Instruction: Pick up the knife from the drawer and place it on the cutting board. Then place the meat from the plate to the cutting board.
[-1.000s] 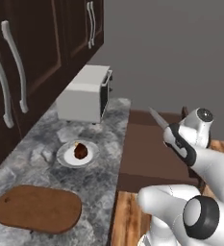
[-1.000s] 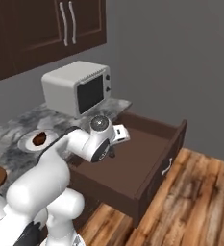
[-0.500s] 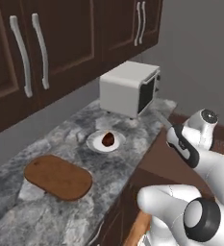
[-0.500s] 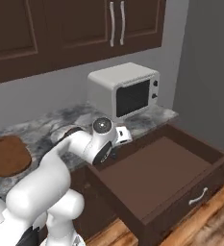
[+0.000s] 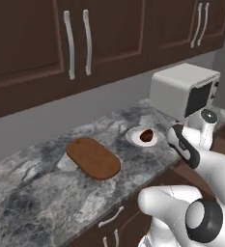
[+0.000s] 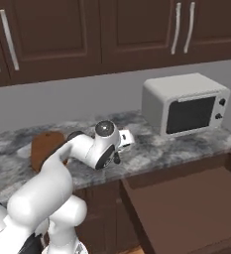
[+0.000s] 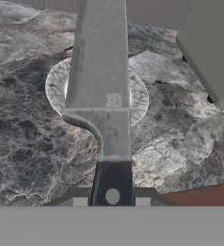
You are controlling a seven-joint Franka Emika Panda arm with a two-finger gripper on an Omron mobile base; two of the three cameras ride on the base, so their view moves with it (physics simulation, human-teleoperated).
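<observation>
Gripping the knife [image 7: 104,91] by its dark handle, the gripper [image 7: 111,201] is closed tight on it, one small finger tip [image 7: 80,202] on each side. The knife's long axis runs straight away from the hand, with the broad grey blade leading and its point cut off by the top edge of the hand view.

Beneath the blade lies the plate [image 7: 138,98] on the marbled grey counter [image 7: 31,139]; the blade covers the middle of the dish, so whatever it carries is hidden there. From the left base view the plate [image 5: 133,137] holds the meat [image 5: 146,135], a small dark lump (its bone tip too small to make out). The hand itself is mostly masked by the arm's own wrist in both base views.

Left of the plate, and apart from it, the cutting board [image 5: 93,157] lies flat on the counter with nothing on it; the arm hides part of the board [image 6: 43,147] from the right. Right of the plate stands a white microwave [image 6: 185,103] against the wall. Low at the near right, the drawer [image 6: 186,203] stands pulled out, its bottom bare and its front cut off by the picture's edge.
</observation>
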